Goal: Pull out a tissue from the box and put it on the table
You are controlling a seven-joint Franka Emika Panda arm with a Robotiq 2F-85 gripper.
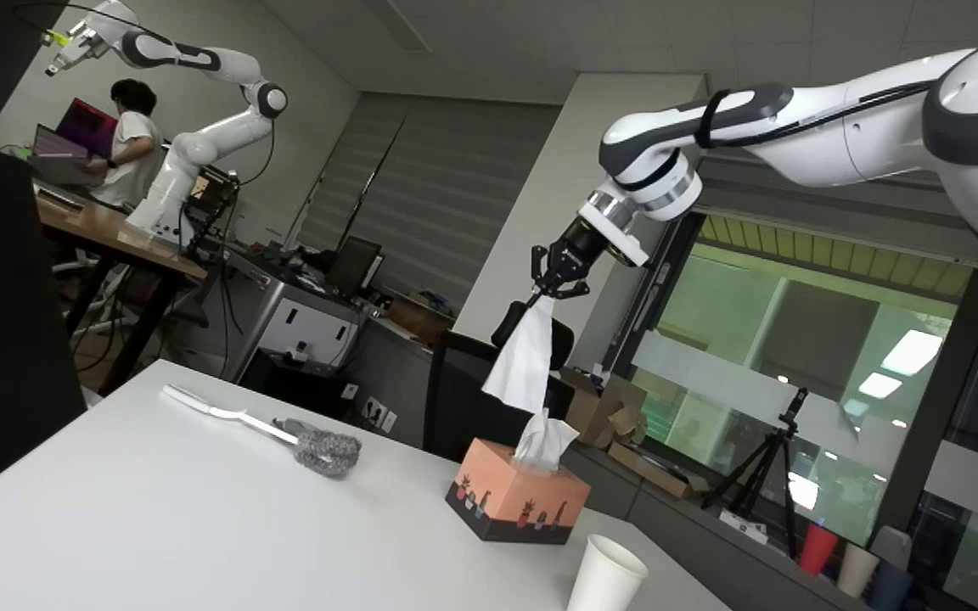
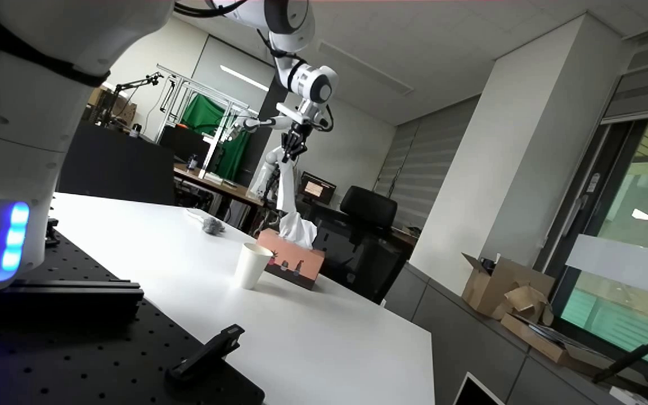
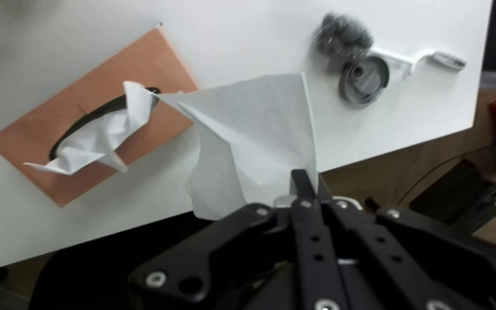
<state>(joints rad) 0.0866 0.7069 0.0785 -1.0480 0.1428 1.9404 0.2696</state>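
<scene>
My gripper (image 1: 542, 293) is shut on the upper end of a white tissue (image 1: 521, 361), which hangs down above the box (image 1: 497, 488). In an exterior view, the gripper (image 2: 287, 158), tissue (image 2: 286, 188) and pinkish-orange box (image 2: 284, 253) line up the same way. In the wrist view, the fingertips (image 3: 312, 181) pinch the tissue (image 3: 265, 133). Its far corner reaches toward the slot of the box (image 3: 37, 129); I cannot tell if it still touches there. Another white tissue tuft (image 3: 101, 133) sticks out of the slot. The box stands on the white table (image 1: 243, 526).
A white paper cup (image 1: 608, 577) stands beside the box. A white-handled brush with a grey scrubbing head (image 1: 328, 450) lies on the table, with a round grey lid (image 3: 364, 82) beside it. A black chair (image 2: 366, 208) stands beyond the table edge.
</scene>
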